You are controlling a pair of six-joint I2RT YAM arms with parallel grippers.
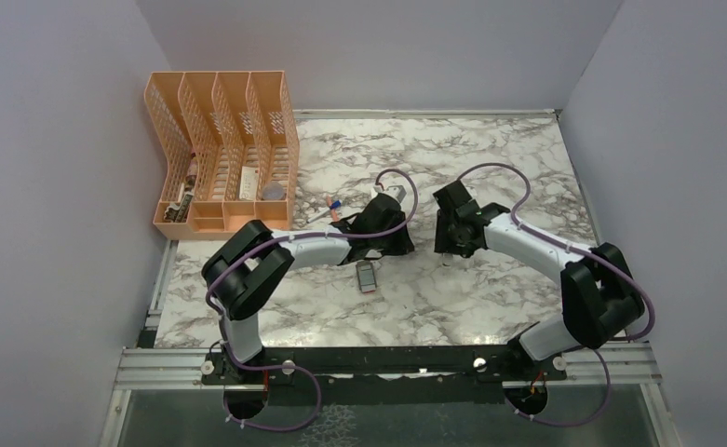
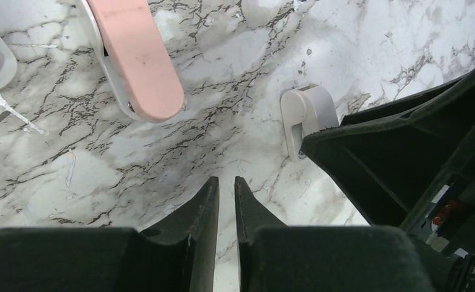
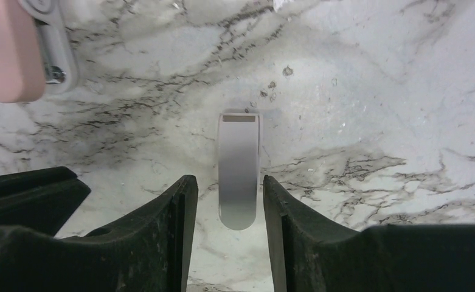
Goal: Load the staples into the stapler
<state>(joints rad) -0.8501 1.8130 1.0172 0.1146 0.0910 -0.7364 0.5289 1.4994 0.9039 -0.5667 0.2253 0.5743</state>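
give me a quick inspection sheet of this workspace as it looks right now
surface: white marble-patterned tabletop, dark veins
job's things: slim white bar-shaped stapler lying flat; staples nothing seen
clutter: short pink-topped block near tabletop centre
grippers: left tool nearly closed, empty; right tool open, straddling stapler
cables: purple cables arching above tabletop centre
surroundings: orange slotted file rack back left; grey walls

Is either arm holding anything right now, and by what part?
Nothing is held. The right gripper has open jaws around the stapler, not clamping it. The left gripper is shut and empty.
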